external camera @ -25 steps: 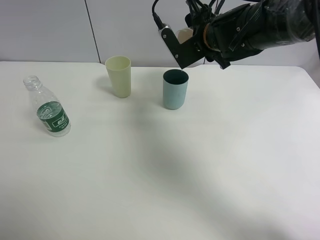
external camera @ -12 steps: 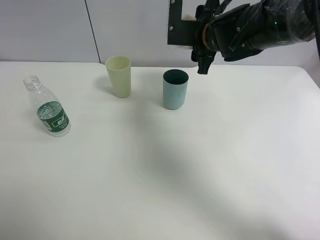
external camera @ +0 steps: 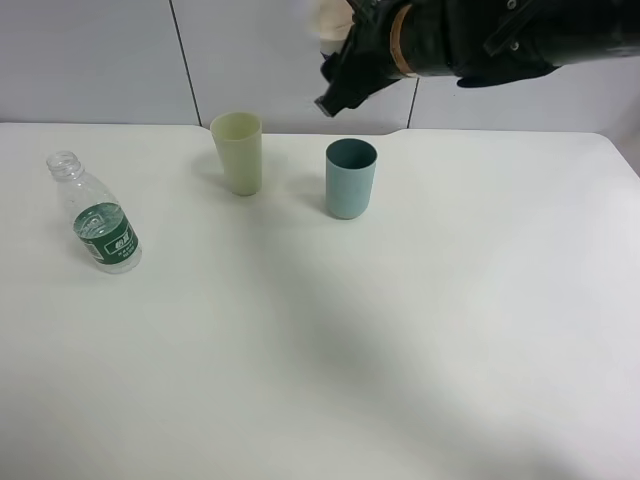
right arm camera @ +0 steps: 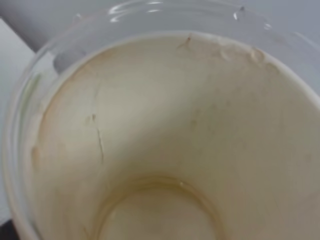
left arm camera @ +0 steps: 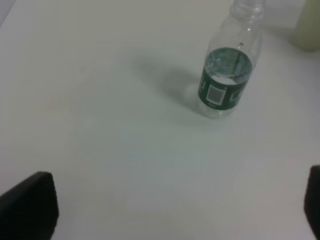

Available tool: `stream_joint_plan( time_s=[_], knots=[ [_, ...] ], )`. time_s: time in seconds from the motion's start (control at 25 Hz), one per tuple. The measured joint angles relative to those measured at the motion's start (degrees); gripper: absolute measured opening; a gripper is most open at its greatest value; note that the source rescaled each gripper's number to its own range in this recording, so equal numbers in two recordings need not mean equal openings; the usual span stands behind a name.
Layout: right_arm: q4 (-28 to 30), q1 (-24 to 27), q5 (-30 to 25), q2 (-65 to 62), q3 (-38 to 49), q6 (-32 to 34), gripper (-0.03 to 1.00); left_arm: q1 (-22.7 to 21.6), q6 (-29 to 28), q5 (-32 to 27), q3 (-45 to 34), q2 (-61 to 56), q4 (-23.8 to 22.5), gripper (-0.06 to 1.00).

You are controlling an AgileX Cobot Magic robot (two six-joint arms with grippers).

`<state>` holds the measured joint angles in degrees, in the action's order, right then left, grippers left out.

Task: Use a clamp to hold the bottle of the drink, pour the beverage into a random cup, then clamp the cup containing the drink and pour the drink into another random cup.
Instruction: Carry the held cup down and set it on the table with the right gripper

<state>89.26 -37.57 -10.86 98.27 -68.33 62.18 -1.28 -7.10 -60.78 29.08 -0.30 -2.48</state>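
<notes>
The right gripper [external camera: 335, 40] grips the paper cup [right arm camera: 170, 145], held about upright high above the teal tumbler [external camera: 350, 180]; left jaws gape wide.

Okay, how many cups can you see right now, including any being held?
3. A pale yellow-green plastic tumbler and a teal plastic tumbler stand on the white table; a peach-lined paper cup is held aloft by the right hand.
</notes>
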Motion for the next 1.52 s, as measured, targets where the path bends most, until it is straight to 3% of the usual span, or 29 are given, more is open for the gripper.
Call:
stream_joint_plan(
  time_s=[0.16, 0.28, 0.52, 0.64, 0.8, 1.04, 1.16, 1.52],
  knots=[
    [-15.5, -1.7, 12.6, -1.4, 0.0, -8.1, 0.0, 0.0, 0.0, 0.0, 0.0, 0.0, 0.0, 1.0],
    [-32.1, -3.3, 18.3, -1.4, 0.0, -21.6, 0.0, 0.0, 0.0, 0.0, 0.0, 0.0, 0.0, 1.0],
    [-62.5, -6.9, 22.8, -0.2, 0.0, -52.7, 0.0, 0.0, 0.0, 0.0, 0.0, 0.0, 0.0, 1.0],
    [-71.1, -8.9, 22.8, 1.8, 0.0, -62.2, 0.0, 0.0, 0.0, 0.0, 0.0, 0.0, 0.0, 1.0],
    [-72.8, -10.1, 25.8, 5.9, 0.0, -61.8, 0.0, 0.0, 0.0, 0.0, 0.0, 0.0, 0.0, 1.0],
    [-66.6, -10.1, 32.3, 11.4, 0.0, -53.9, 0.0, 0.0, 0.0, 0.0, 0.0, 0.0, 0.0, 1.0],
    [-63.2, -10.2, 33.8, 13.4, 0.0, -53.3, 0.0, 0.0, 0.0, 0.0, 0.0, 0.0, 0.0, 1.0],
    [-63.6, -10.2, 40.5, 19.7, 0.0, -53.5, 0.0, 0.0, 0.0, 0.0, 0.0, 0.0, 0.0, 1.0]
  ],
)
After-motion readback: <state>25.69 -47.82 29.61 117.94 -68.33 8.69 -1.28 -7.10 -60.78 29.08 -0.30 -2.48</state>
